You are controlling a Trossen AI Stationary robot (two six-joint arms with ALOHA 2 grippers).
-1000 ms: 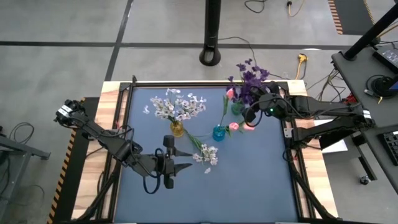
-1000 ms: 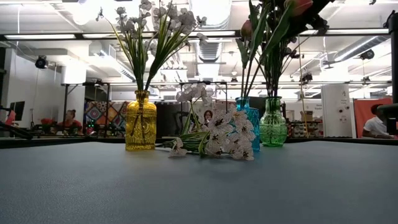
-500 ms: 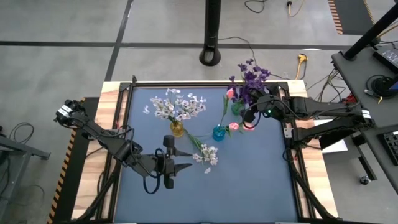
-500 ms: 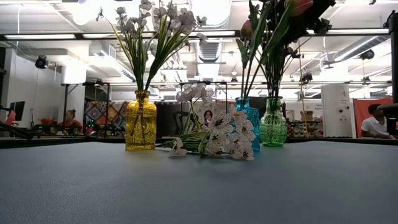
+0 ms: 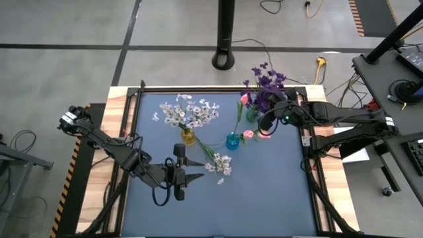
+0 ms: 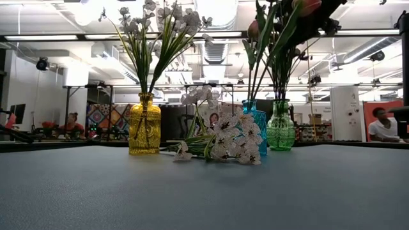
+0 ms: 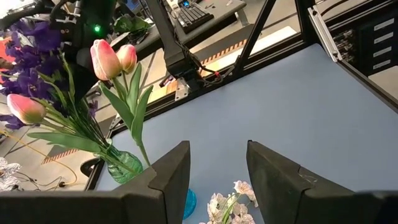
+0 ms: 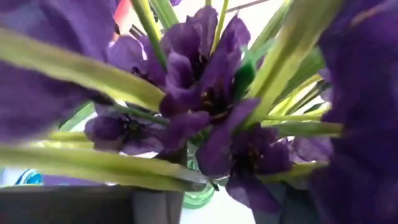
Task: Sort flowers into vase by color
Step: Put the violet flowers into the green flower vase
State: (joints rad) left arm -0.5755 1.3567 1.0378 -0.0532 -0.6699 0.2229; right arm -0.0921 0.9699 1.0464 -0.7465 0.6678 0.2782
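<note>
Jaws hidden, right gripper (image 5: 269,121) apparently hovers over purple flowers (image 5: 267,87).

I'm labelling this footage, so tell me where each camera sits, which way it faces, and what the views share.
High: overhead, looking down; both arms, left gripper open.
Low: table height, facing the room; yellow vase, no arm.
Left wrist: past its fingers toward pink tulips.
Right wrist: buried in purple flowers.
Shared: loose white spray.
</note>
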